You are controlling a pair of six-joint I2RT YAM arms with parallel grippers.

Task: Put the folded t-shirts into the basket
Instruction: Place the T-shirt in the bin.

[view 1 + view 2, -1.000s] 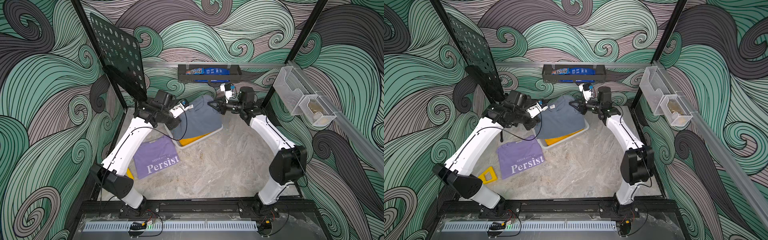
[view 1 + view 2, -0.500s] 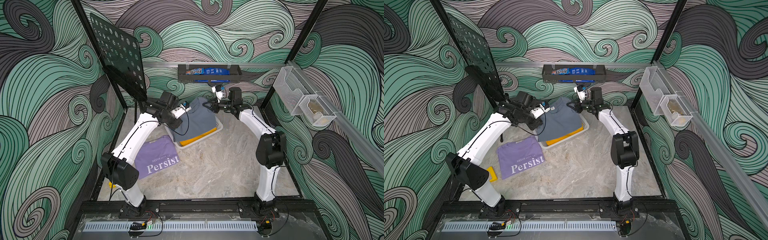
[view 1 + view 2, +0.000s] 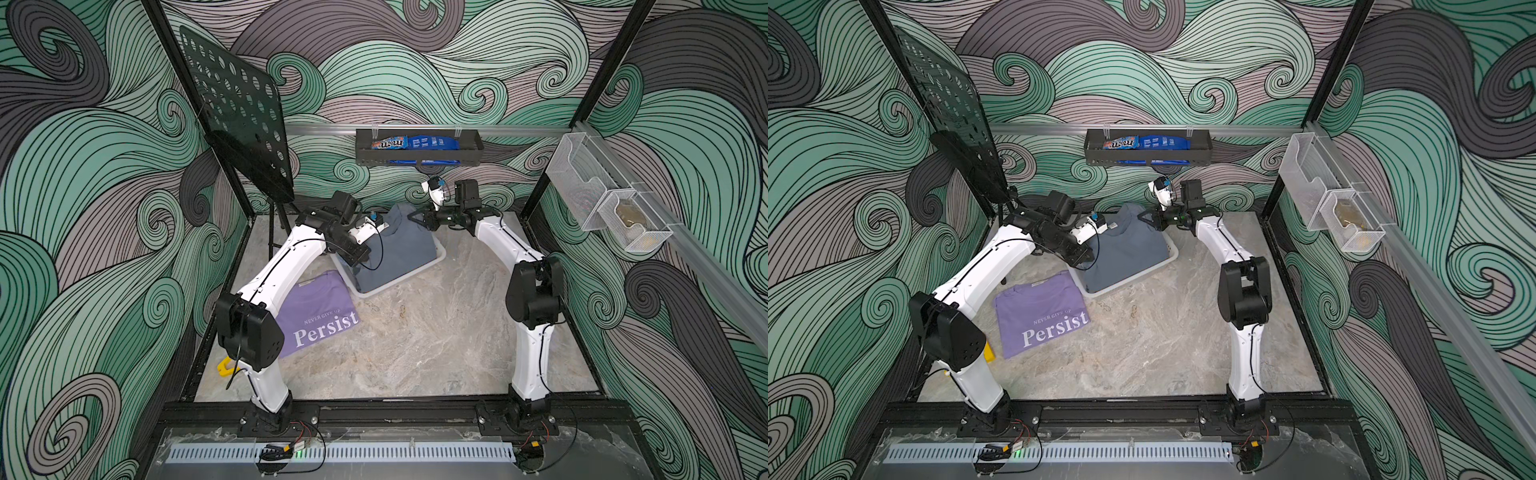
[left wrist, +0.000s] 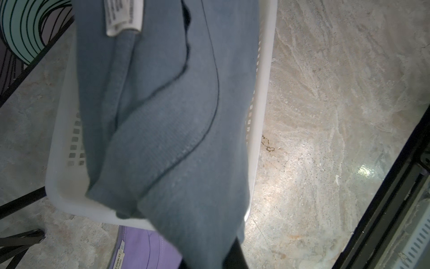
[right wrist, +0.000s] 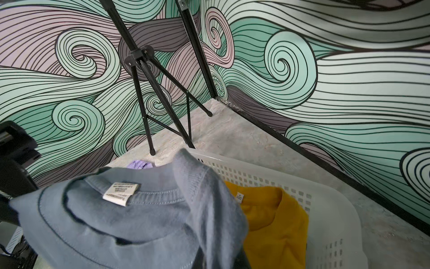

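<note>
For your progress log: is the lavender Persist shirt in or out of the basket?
Out. The lavender shirt lies on the table beside the white basket.

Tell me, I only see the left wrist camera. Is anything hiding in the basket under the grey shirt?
Observer: Yes, a mustard yellow shirt lies in the basket under the grey shirt.
Operator: Who's holding the grey one?
Observer: Both arms: the left gripper and the right gripper are each shut on it.
Operator: What's the purple bit?
Observer: A lavender shirt reading "Persist", flat on the table beside the basket.
</note>
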